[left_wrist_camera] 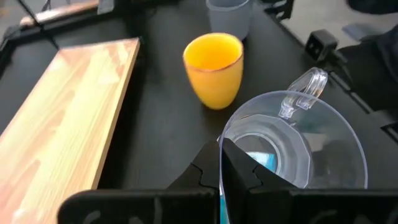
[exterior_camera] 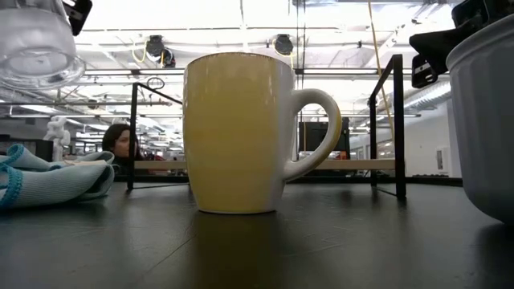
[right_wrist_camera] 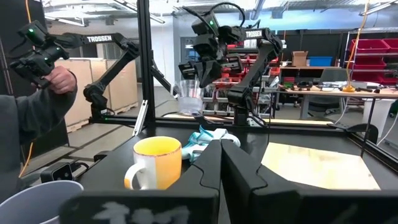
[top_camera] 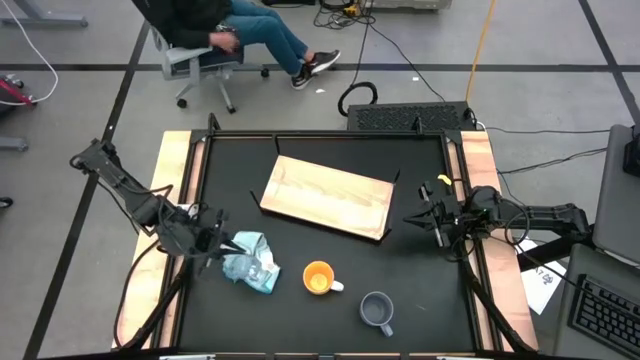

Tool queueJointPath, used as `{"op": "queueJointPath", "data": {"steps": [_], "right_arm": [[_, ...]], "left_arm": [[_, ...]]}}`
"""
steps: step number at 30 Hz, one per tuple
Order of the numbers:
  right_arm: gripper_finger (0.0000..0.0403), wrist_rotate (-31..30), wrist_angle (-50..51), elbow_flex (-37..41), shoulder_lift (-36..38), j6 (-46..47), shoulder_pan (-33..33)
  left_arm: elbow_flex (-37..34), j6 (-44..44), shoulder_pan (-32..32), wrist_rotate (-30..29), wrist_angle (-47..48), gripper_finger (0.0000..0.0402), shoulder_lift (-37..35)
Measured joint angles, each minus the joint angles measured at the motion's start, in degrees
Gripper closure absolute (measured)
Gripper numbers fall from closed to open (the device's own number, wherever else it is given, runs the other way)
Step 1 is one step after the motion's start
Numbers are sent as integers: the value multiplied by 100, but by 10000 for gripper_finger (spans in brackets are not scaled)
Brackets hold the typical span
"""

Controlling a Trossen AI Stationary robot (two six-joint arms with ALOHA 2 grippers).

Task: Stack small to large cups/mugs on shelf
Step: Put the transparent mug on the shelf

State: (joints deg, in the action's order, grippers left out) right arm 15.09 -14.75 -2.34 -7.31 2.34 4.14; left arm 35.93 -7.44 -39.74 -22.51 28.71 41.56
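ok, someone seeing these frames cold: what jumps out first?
The left gripper holding the clear glass cup up in the air above the blue cloth at the table's left. Next, the orange mug near the front middle, with the grey-blue mug beside it, both on the black table and not on the wooden shelf behind them. The right gripper waits at the right edge.

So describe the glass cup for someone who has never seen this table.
Start at the wooden board in the middle of the black table, then go towards the left arm. Its claw grips the glass cup by the rim, lifted above a light blue cloth. Unlike the orange mug and the grey-blue mug, it is clear, see-through glass with a clear handle.
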Motion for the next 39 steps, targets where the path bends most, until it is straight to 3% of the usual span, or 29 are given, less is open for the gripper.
{"op": "queueJointPath", "data": {"steps": [19, 39], "right_arm": [[403, 1, 5, 0, 0, -1, -1], [403, 0, 5, -1, 0, 2, -2]], "left_arm": [[-1225, 395, -75, -157, -908, 401, -1340], [-1634, 778, -40, -239, -1668, 401, -1361]]}}
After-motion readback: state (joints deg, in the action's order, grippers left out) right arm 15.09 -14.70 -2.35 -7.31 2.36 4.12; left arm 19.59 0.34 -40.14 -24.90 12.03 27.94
